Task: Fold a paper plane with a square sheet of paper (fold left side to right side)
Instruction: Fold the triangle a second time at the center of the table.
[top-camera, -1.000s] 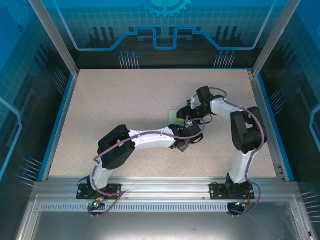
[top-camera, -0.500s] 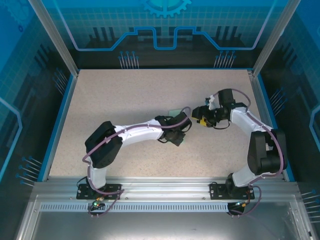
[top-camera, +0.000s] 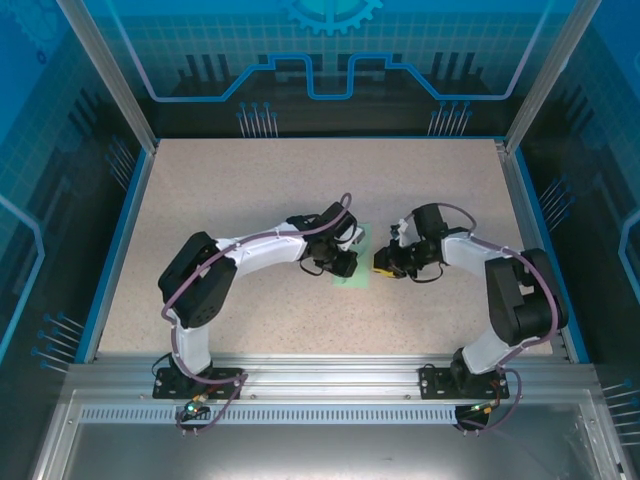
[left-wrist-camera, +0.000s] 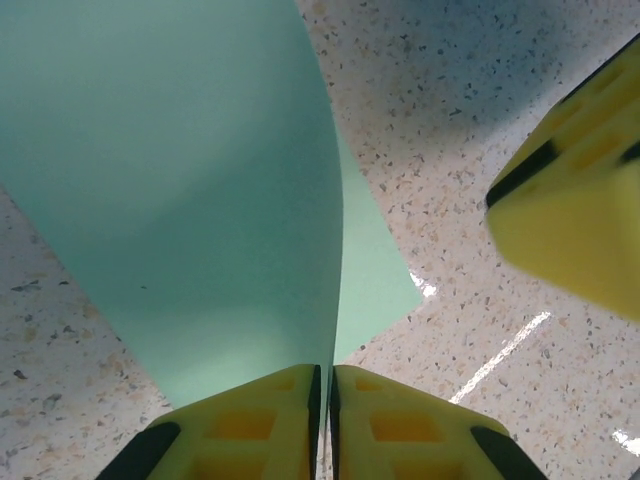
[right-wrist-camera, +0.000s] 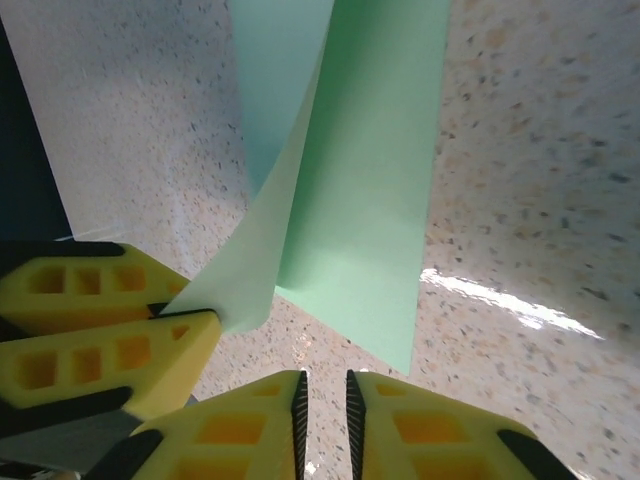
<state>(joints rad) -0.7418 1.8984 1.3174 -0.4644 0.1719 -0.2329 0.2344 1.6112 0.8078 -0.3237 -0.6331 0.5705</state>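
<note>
Pinching raised edge of paper (left-wrist-camera: 200, 200): left end effector (left-wrist-camera: 322, 385); rest of sheet on counter (top-camera: 250, 190) beneath it. Thin, light, floppy, crease-prone; best gripped at edges. Right end effector (right-wrist-camera: 323, 390) just beside, nearly closed, empty.

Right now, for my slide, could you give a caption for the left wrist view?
Left hand pinching one edge of the square sheet of paper, curled up off the speckled table.

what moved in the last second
The right arm pulled off the far side of the paper, swung out right, then came back in; the right fingers now sit beside the sheet, holding nothing. The left arm drew leftward, the left fingers pinching the paper's edge. The paper stayed roughly in place.
</note>
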